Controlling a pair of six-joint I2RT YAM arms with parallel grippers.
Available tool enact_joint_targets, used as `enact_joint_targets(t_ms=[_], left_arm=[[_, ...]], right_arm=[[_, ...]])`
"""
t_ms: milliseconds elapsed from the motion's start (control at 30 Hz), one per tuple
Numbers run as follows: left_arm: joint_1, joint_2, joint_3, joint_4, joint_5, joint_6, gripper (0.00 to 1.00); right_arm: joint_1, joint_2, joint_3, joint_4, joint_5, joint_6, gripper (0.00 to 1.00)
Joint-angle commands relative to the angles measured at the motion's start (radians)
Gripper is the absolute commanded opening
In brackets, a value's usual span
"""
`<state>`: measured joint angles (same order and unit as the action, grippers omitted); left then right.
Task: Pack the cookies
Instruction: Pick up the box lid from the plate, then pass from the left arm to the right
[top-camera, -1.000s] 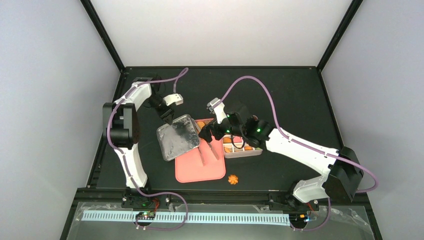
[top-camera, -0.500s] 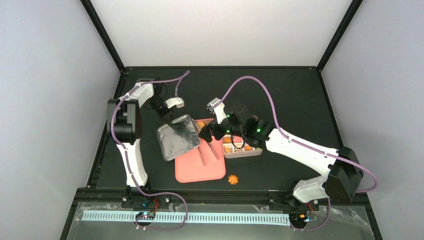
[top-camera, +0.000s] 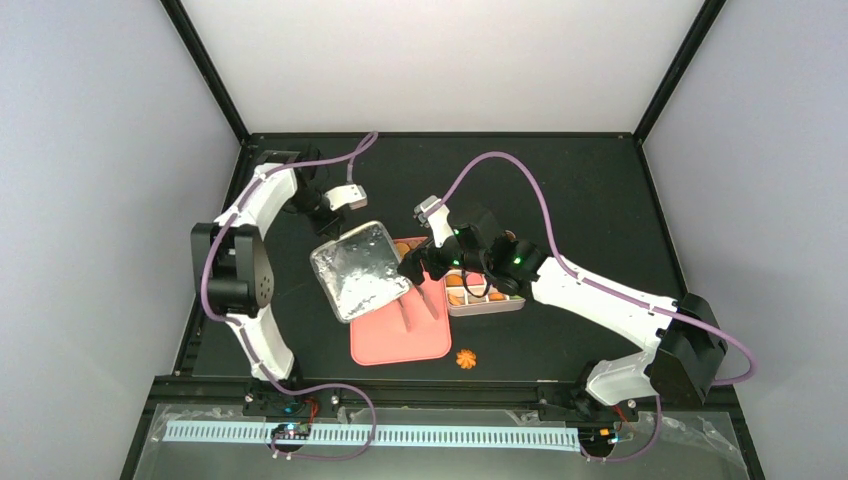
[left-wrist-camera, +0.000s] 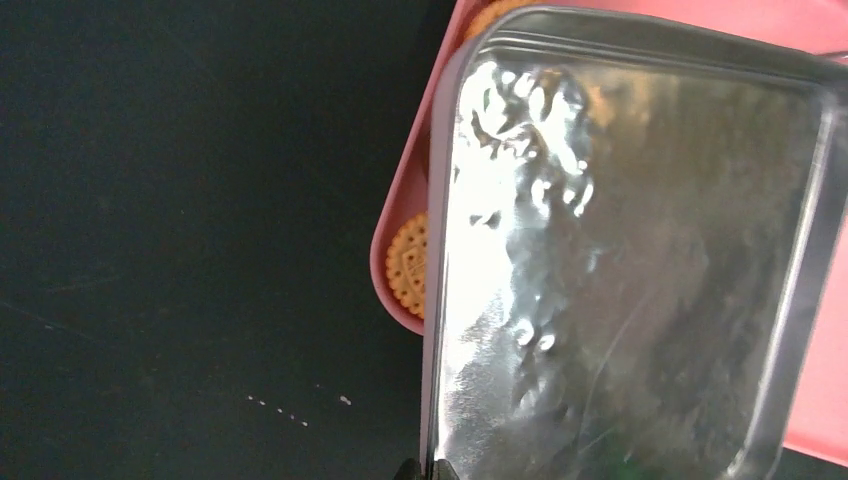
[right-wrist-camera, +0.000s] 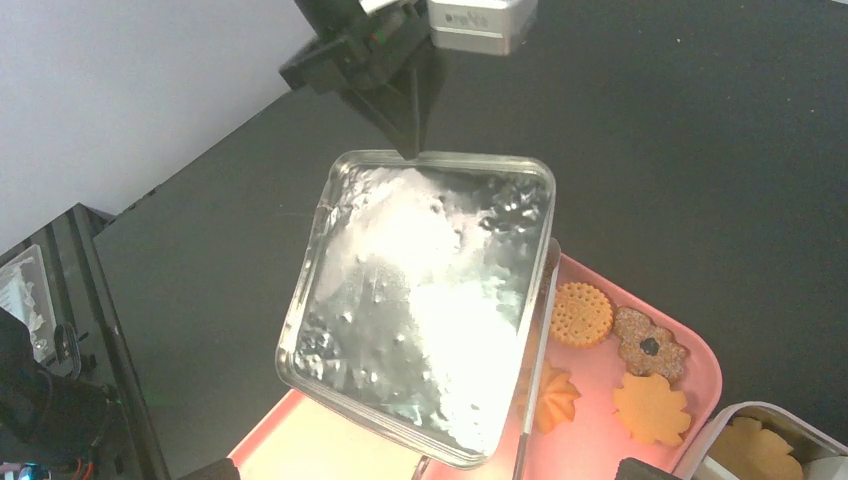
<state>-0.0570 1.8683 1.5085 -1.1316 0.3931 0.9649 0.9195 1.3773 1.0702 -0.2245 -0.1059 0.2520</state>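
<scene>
Several cookies lie on the pink tray (right-wrist-camera: 690, 350): a round one (right-wrist-camera: 581, 314), a brown flower (right-wrist-camera: 650, 345), an orange flower (right-wrist-camera: 651, 408) and a swirl (right-wrist-camera: 558, 395) half under a shiny silver tin lid (top-camera: 362, 270). More cookies fill the white tin (top-camera: 485, 300). One cookie (top-camera: 465, 358) lies loose on the table. My left gripper (left-wrist-camera: 437, 468) is shut on the lid's rim (right-wrist-camera: 412, 152) and holds the lid tilted over the tray's far left part. My right gripper (top-camera: 418, 308) hangs open above the tray, holding nothing.
The pink tray (top-camera: 400, 340) lies mid-table with the white tin touching its right side. A round cookie (left-wrist-camera: 408, 268) shows at the tray's edge beside the lid. The black table's raised border (top-camera: 240, 160) runs around it.
My left gripper has shut on the lid's rim. The lid has shifted only slightly, still over the pink tray. The right arm has not moved.
</scene>
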Motion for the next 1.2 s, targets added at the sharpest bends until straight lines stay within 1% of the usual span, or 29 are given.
enact_joint_targets(t_ms=[0, 133, 233, 400, 533, 700, 833, 933, 1033, 1067, 1167], left_arm=[[-0.027, -0.095, 0.009, -0.056, 0.04, 0.025, 0.02], [-0.058, -0.158, 0.02, -0.094, 0.062, 0.024, 0.02], [-0.086, -0.207, 0.054, -0.151, 0.116, 0.034, 0.01], [-0.144, -0.302, 0.095, -0.235, 0.172, 0.091, 0.02], [-0.188, -0.376, 0.095, -0.252, 0.199, 0.119, 0.02], [-0.242, -0.449, 0.081, -0.244, 0.151, 0.132, 0.01], [-0.283, -0.501, 0.034, -0.194, 0.108, 0.114, 0.02], [-0.303, -0.53, -0.074, -0.123, 0.096, 0.085, 0.02], [-0.308, -0.505, -0.171, -0.064, 0.039, 0.019, 0.01], [-0.307, -0.479, -0.188, -0.058, 0.02, -0.016, 0.03], [-0.297, -0.416, -0.239, -0.035, -0.017, -0.094, 0.11]], right_arm=[[-0.004, 0.0, -0.002, 0.031, 0.025, 0.008, 1.0], [-0.004, -0.007, -0.009, 0.045, 0.011, 0.012, 1.0], [-0.008, -0.014, -0.02, 0.063, -0.011, 0.017, 1.0], [-0.037, -0.037, -0.048, 0.093, -0.095, 0.022, 1.0], [-0.055, -0.047, -0.07, 0.112, -0.14, 0.027, 1.0], [-0.074, -0.053, -0.099, 0.132, -0.151, 0.037, 1.0], [-0.081, -0.056, -0.131, 0.174, -0.167, 0.049, 1.0], [-0.081, -0.04, -0.137, 0.18, -0.17, 0.054, 1.0], [-0.08, -0.021, -0.137, 0.167, -0.156, 0.063, 1.0], [-0.081, -0.008, -0.134, 0.158, -0.139, 0.064, 1.0], [-0.081, 0.053, -0.097, 0.102, -0.076, 0.045, 0.97]])
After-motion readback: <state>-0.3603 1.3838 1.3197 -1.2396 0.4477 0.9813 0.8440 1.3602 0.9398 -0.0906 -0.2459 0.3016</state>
